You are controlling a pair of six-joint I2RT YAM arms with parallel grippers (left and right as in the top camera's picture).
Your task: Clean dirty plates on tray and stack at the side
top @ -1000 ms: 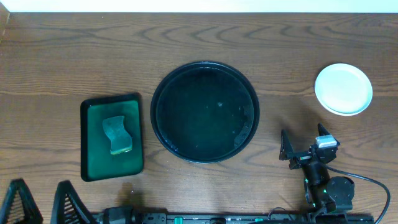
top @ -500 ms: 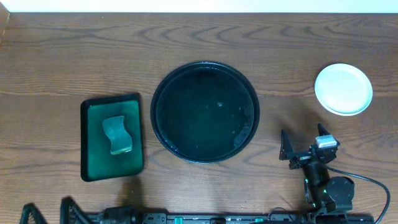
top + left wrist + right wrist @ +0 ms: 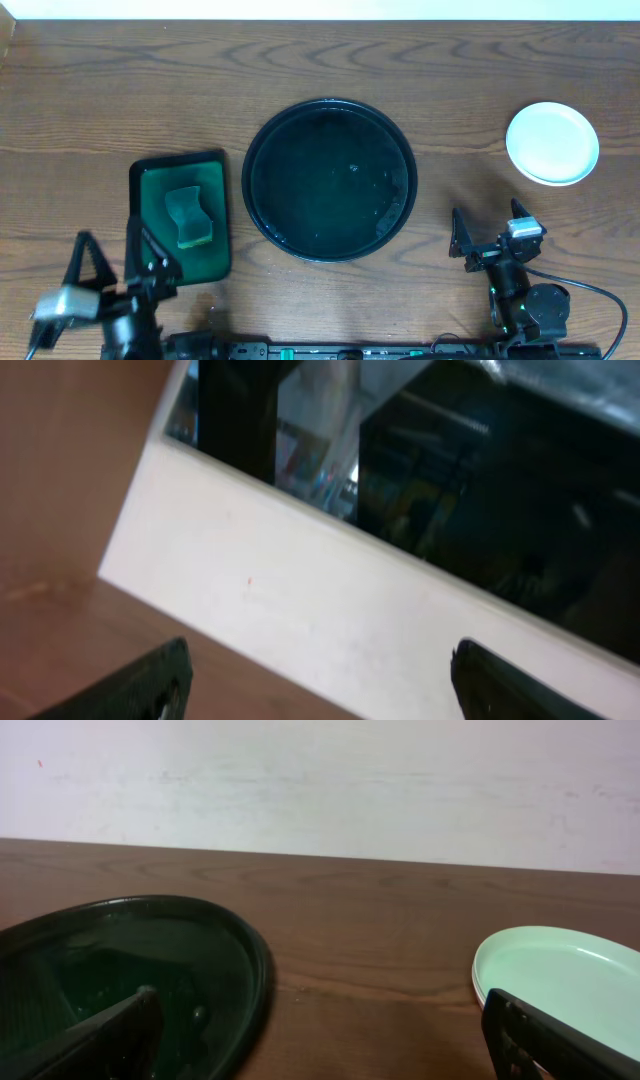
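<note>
Stacked plates are sitting by the right edge, tray lying bare.
The job is looking unfinished (smears showing), and the left claw and right claw are hovering spread and empty near the front edge, clear of the tray; a pale wall is backing the brown wooden surface.

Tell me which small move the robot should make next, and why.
Probably move the left gripper on to the sponge in the green tray. The large round black tray holds no plates but shows smears, the pale round plates sit stacked at the right side, and the open left gripper and right gripper hold nothing.
</note>
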